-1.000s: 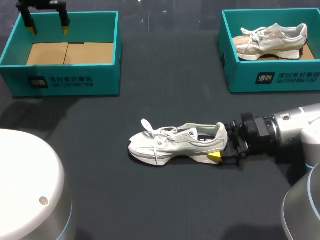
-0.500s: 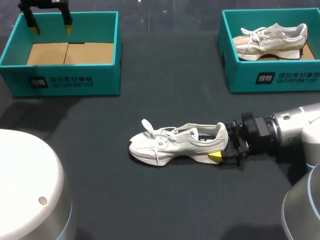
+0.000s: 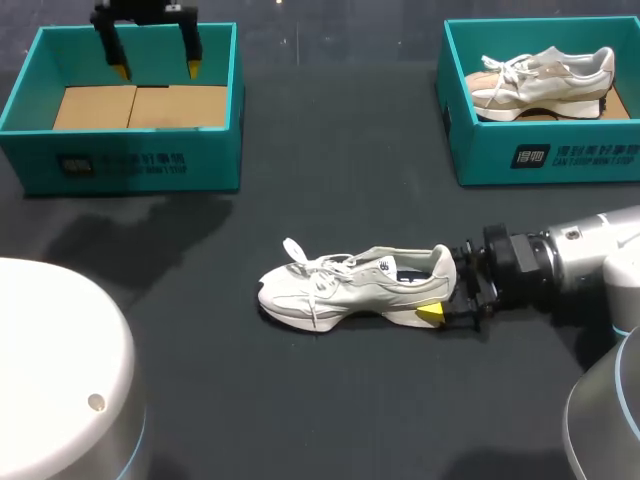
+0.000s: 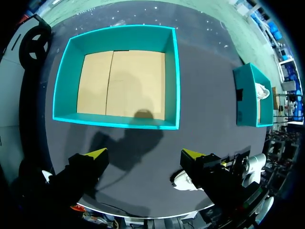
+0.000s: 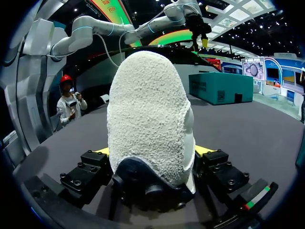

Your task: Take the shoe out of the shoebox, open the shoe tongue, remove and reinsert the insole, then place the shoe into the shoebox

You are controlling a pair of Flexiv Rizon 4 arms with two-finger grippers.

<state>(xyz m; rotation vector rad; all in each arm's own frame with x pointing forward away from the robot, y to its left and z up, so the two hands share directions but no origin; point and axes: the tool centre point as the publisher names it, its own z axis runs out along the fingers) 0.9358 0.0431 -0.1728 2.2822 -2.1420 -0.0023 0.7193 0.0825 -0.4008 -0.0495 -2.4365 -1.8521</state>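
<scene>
Right jaws seem clamped on the shoe [image 3: 345, 285] heel; left jaws gape above the shoebox [image 3: 130, 160] front edge.

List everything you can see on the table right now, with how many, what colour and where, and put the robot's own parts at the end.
white shoe: one, white, lying on its sole mid-table, toe toward the left side.
left shoebox: one, teal with a bare cardboard floor, far left, nothing inside.
right shoebox: one, teal, far right.
beige shoe: one, beige and white, inside the right shoebox.
table: one, dark grey, under everything.
left gripper: one, black with yellow tips, open, above the left shoebox's near wall.
right gripper: one, black with yellow tips, shut on the white shoe's heel.
</scene>
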